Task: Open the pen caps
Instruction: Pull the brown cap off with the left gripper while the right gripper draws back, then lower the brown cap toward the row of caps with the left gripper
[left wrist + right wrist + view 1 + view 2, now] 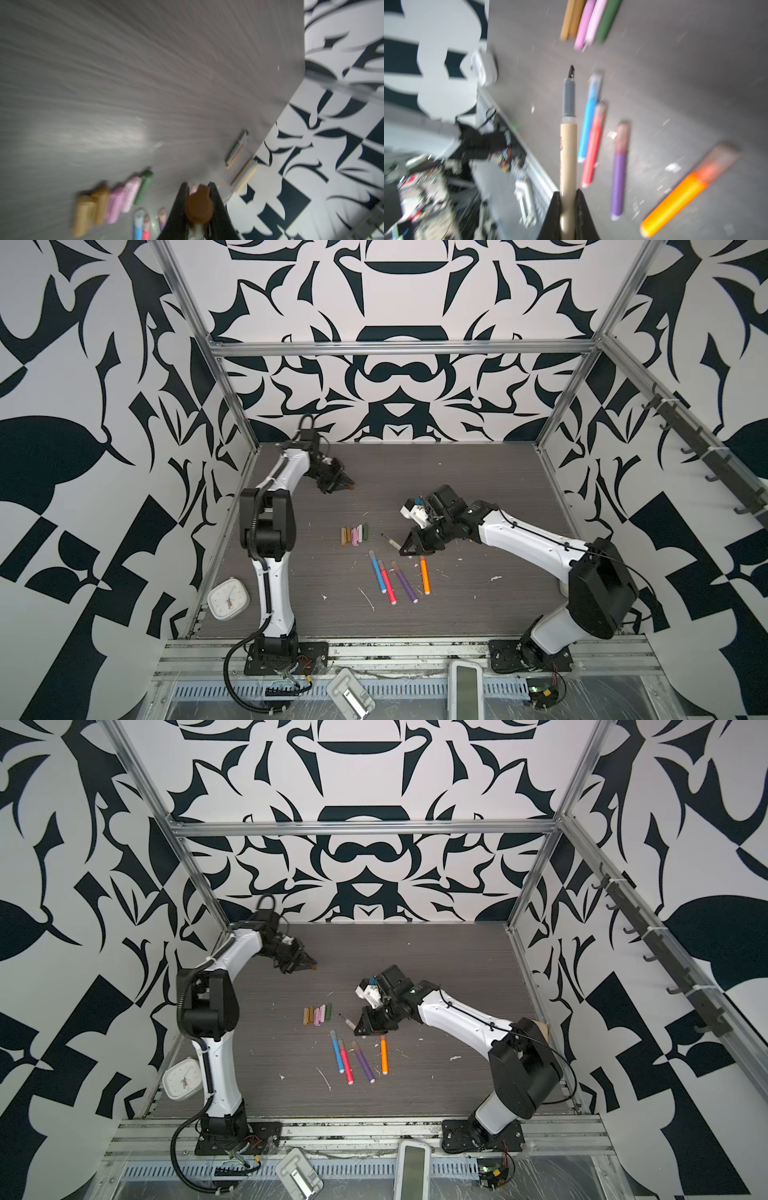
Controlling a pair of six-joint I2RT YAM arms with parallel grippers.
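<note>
Left jaws: the left gripper is clamped on a brown cap. It hangs beyond the cap row, toward the back wall, well apart from the row.
Right jaws: the right gripper is clamped on the barrel of a tan pen. The pen's dark tip is bare and points toward the cap row, near it on the right arm's side.
Done: read the tan pen as opened, since cap and barrel sit in separate grippers. The cap row holds five short pieces (brown, gold, two pink, green) lying side by side. Treat these as caps already off.
Left to do: the blue pen, pink-red pen, purple pen and orange pen lie in front of the cap row, toward the arm bases. Each shows a translucent cap on its end nearest the row. Count four pens not yet opened, plus setting down the held pieces.
Unclear: two slim pieces lie at the worktop's edge, too blurred to count.
Open room: the worktop is bare behind the cap row up to the back wall, and on the left arm's side of the row.
Edges: frame posts and patterned walls close three sides. A clock sits well apart from the cap row, at the front corner on the left arm's side.
</note>
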